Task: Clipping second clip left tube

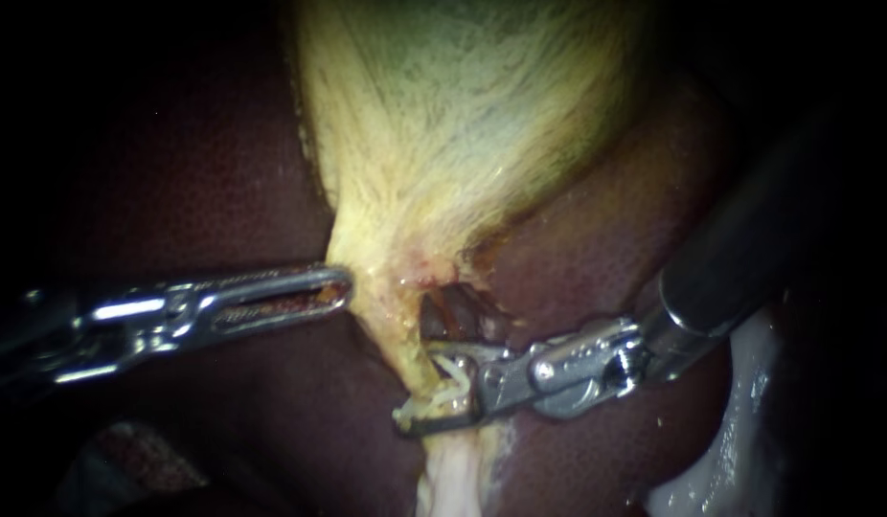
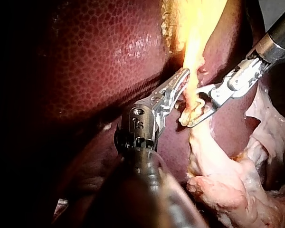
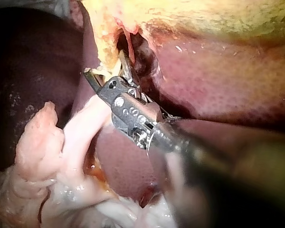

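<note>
the liver (image 1: 223, 172) filled most of the endoscope view, dark red and finely dimpled, lying on both sides of the gallbladder (image 1: 443, 124). the gallbladder hung down the middle as a yellow, fibrous cone that narrowed toward its lower end. below that narrow end a pale, whitish band of tissue (image 1: 453, 474) ran on downward. my right instrument (image 1: 417, 388) came in from the right, its dark shaft passing over the liver. its jaws stood wide apart, one on each side of the narrowed strand, and had hold of a clip (image 1: 451, 371) carried between them. my left instrument (image 1: 343, 287) came in from the left, its slotted jaws lying close together and closed on the gallbladder's left edge. the left tube (image 1: 405, 359) was the yellowish strand just left of a small dark opening (image 1: 453, 316) under the gallbladder. it lay between the right instrument's spread jaws, inside the clip. the clip was whitish and toothed, its two legs apart, one against each jaw.
</note>
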Tool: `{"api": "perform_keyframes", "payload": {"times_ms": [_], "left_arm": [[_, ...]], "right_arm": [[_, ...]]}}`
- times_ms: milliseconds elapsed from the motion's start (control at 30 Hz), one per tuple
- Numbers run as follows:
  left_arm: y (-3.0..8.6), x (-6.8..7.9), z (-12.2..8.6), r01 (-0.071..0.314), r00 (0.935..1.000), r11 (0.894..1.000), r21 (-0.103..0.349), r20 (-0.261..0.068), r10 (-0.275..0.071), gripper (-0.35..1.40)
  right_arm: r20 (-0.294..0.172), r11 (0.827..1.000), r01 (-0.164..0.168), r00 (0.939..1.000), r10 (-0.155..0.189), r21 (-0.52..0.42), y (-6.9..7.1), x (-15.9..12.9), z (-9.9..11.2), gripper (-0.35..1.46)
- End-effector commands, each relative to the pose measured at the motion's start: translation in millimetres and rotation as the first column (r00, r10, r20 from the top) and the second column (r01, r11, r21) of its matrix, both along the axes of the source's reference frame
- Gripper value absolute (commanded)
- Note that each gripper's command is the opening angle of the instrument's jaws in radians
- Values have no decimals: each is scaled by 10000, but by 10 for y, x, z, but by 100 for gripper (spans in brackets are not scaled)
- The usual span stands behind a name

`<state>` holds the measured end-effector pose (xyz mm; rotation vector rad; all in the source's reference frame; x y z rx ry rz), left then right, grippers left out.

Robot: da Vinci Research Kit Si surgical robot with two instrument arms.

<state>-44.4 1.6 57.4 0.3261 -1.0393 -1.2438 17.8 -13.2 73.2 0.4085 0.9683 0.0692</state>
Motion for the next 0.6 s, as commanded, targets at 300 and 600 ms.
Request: {"api": "perform_keyframes", "payload": {"times_ms": [300,600], "left_arm": [[0,-7,-1,-50,10000,10000,-22,-2,50,-35],[0,-8,0,-44,10000,10000,-22,-6,44,-35]], "right_arm": [[-235,9993,349,9991,-346,134,-4,14,1,53],[256,9882,-33,9997,-6,1534,-4,3,-1,-24]]}}
